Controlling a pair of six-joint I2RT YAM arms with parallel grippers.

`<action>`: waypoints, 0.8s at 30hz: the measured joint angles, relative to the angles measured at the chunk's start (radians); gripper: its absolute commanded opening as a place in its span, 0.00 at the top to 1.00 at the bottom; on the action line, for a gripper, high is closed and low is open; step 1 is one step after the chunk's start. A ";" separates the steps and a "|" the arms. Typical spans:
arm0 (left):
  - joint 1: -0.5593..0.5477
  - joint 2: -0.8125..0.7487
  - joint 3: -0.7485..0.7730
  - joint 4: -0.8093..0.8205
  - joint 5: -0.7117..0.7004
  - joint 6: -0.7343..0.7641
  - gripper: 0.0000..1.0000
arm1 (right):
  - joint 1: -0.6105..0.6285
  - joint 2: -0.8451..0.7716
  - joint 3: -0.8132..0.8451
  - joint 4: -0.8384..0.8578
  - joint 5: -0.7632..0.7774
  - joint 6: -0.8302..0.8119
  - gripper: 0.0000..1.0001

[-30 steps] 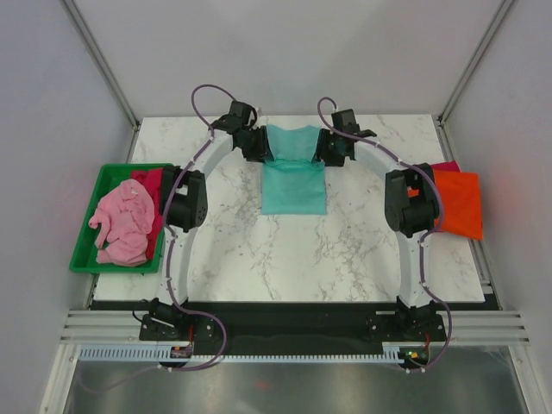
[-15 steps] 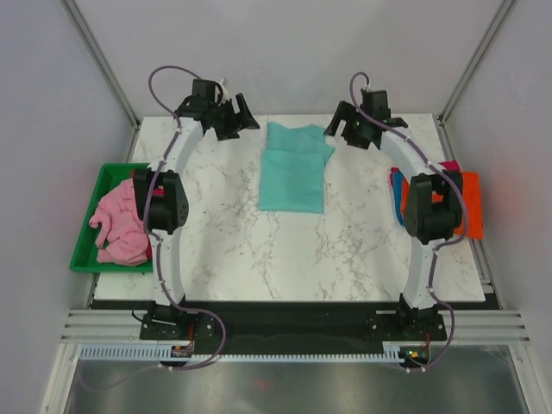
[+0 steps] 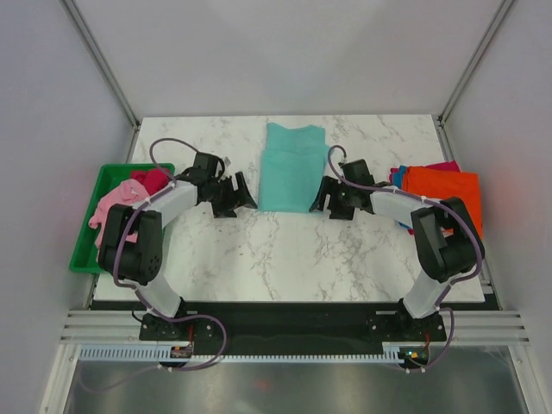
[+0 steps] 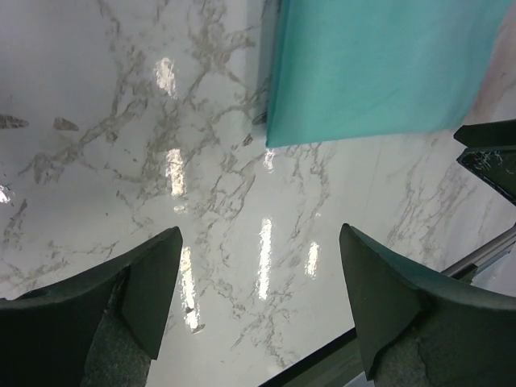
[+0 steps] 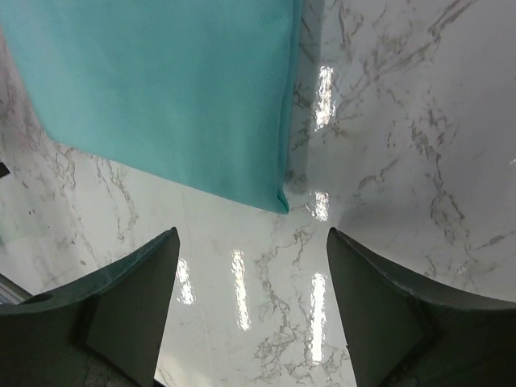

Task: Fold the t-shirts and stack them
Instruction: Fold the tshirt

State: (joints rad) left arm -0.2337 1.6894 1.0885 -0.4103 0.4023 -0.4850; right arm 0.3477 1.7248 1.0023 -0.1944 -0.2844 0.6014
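The teal t-shirt (image 3: 291, 168) lay folded into a narrow rectangle on the marble table (image 3: 285, 259), upper centre of the top view, with its near hem towards the arms. The left gripper (image 3: 241, 195) sat just beside the near left corner and the right gripper (image 3: 322, 197) just beside the near right corner. Neither touched the cloth. Both wrist views showed the fingers spread wide with nothing between them, bare marble below and 1 cloth corner ahead.

Handling, as judged:
- The cloth looked light, soft and limp. It would sag and slide on the glossy marble and could come unfolded if lifted from 1 point.
- The 2 near corners were the sound holds, each pinched through all layers at once.

The orange t-shirt (image 3: 444, 194) topped a stack at the right edge, with blue and magenta edges showing beneath it. The pink t-shirt (image 3: 112, 216) lay bunched in the green tray (image 3: 82, 257) at the left, beside a red one (image 3: 151, 179).
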 measured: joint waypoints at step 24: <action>-0.055 0.083 -0.203 0.503 -0.005 -0.212 0.33 | 0.002 0.090 -0.031 0.143 0.005 0.040 0.81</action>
State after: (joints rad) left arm -0.2886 1.7721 0.8852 0.0929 0.3969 -0.6975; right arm 0.3492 1.8153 0.9710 -0.0509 -0.2798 0.6418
